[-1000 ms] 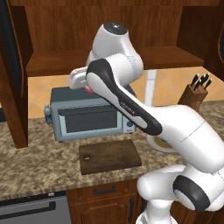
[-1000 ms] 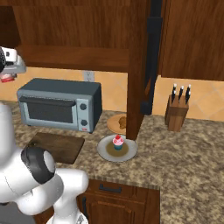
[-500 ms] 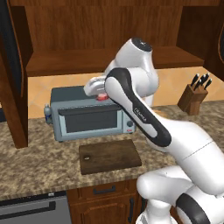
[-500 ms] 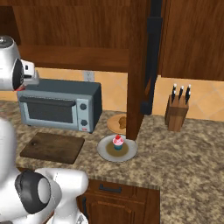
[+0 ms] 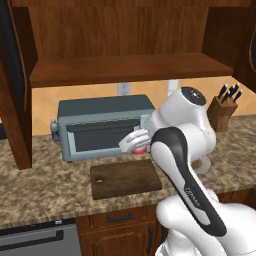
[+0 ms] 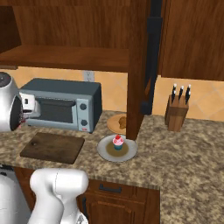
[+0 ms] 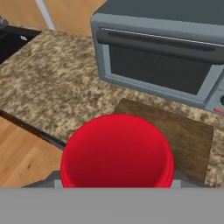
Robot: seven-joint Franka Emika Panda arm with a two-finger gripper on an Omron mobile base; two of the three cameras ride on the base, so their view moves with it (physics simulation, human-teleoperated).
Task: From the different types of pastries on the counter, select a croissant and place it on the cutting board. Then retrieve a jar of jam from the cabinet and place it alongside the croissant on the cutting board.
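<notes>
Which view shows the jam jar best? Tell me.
The hand view: the jar of jam fills the foreground, red lid toward the camera, above the cutting board. In the left base view only a red sliver peeks out beside the claw. In the right base view the arm hides it.

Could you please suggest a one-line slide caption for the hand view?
Gripper carrying the red jam jar above the cutting board, toaster oven behind.
</notes>
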